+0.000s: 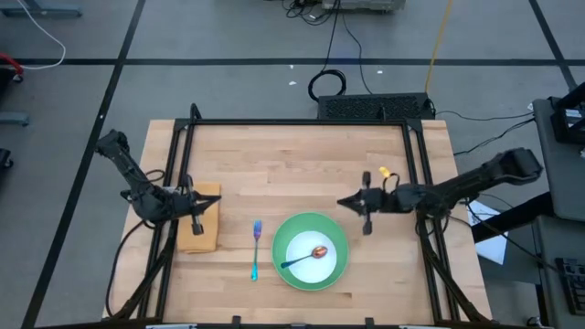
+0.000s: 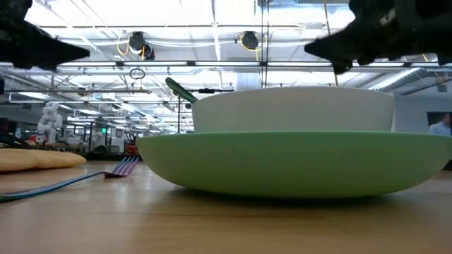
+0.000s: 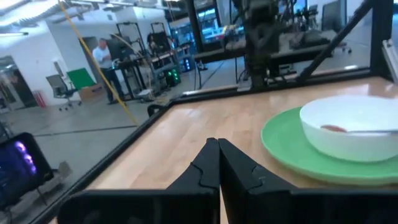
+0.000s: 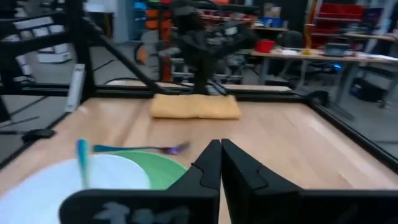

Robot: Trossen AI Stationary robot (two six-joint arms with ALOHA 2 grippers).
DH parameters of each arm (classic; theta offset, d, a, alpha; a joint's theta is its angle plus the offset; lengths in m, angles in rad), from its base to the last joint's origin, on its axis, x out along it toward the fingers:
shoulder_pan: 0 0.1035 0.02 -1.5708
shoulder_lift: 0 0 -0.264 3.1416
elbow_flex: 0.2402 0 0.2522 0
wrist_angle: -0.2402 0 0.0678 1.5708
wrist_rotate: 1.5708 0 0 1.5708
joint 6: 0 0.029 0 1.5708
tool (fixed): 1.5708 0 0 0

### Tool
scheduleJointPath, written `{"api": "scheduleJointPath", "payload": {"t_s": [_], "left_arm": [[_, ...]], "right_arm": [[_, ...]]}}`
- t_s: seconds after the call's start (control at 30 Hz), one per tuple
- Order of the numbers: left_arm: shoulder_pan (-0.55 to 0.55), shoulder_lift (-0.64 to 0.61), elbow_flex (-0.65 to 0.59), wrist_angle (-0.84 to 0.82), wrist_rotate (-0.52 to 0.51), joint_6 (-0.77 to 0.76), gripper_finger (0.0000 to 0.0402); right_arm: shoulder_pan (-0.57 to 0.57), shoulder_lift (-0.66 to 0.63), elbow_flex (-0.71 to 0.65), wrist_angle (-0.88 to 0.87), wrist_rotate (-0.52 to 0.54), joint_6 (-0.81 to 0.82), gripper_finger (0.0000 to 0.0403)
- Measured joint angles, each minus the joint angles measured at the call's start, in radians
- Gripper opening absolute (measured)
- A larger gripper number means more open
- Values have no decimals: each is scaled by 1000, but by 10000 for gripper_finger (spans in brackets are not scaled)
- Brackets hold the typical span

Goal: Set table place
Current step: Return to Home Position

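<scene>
**Both claws clenched and empty, held above a laid place.**

The left gripper (image 1: 208, 205) has its fingers pressed together on nothing and hangs over the cloth (image 1: 199, 236) at the left side of the table (image 1: 292, 155). The right gripper (image 1: 345, 202) is likewise clenched and empty. It hovers near the rim of the plate (image 1: 340, 236) and points toward the left arm. In the low view both grippers sit well above the tabletop. The bowl (image 1: 294, 247) stands on the plate. The spoon (image 1: 306, 256) lies inside the bowl, with its handle slanting out over the bowl's rim. The fork (image 1: 256, 249) lies flat on the wood between cloth and plate, just beside the plate and touching neither.
</scene>
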Motion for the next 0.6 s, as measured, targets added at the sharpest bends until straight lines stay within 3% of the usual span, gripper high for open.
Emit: {"api": "scheduleJointPath", "payload": {"t_s": [0.13,0.37,0.6], "left_arm": [[7,-1,0,94,-4,86,1],[73,-1,0,177,26,175,1],[92,-1,0,201,-33,186,1]], "right_arm": [[-103,-115,-64,-94,-22,26,0],[-276,-182,-119,-29,-266,63,0],[-323,-295,-184,-7,-299,82,0]]}}
